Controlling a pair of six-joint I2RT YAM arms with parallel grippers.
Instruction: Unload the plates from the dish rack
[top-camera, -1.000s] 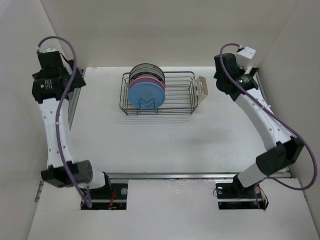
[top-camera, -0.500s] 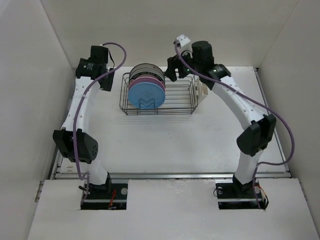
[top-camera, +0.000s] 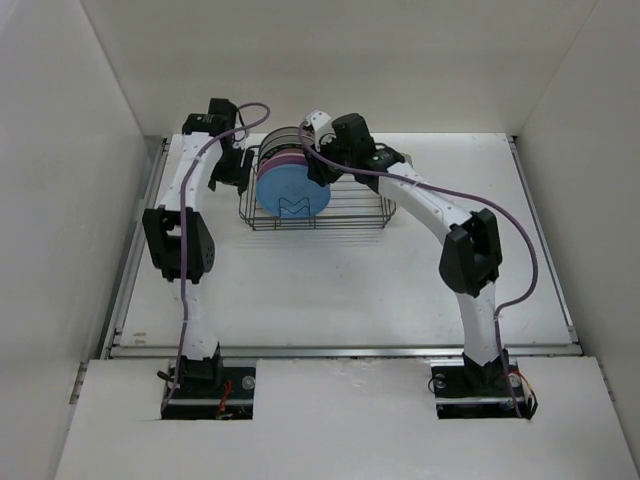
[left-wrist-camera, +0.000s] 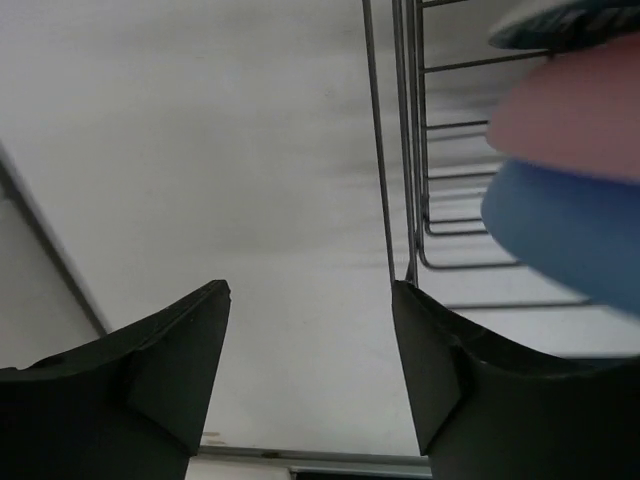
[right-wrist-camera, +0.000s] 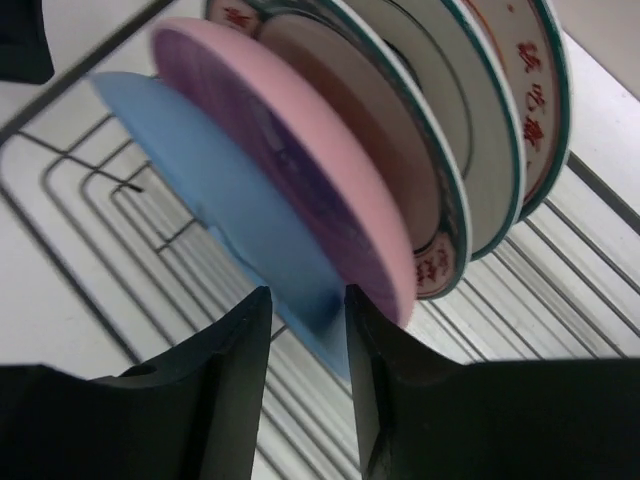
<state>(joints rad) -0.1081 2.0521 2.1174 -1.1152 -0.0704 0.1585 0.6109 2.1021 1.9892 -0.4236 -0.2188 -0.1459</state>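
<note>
Right gripper (right-wrist-camera: 306, 292) is the interesting one. Its jaws are pulled in to a narrow gap, sitting either side of the blue plate (right-wrist-camera: 200, 190) at its edge. The rim runs right between the two black fingers (right-wrist-camera: 225, 385), but honestly I can't tell if they're actually pinching it or just straddling it.

Left gripper (left-wrist-camera: 310, 290) is wide open with nothing in it. It hangs over bare table (top-camera: 330, 290) just outside the left end of the dish rack (top-camera: 350, 212), with one finger right next to the rack's outer wire.

The plates all stand on edge, packed close at the left end of the rack. Blue is at the front, nearest the arms, and the pink plate (right-wrist-camera: 290, 170) is right behind it. Behind that are three pale ones with dark greenish rims, and the rearmost plate (right-wrist-camera: 530, 90) has red characters round its border. Blue and pink look plain, smooth and matte. The rack is thin dark wire, a rectangular basket with a barred floor.
</note>
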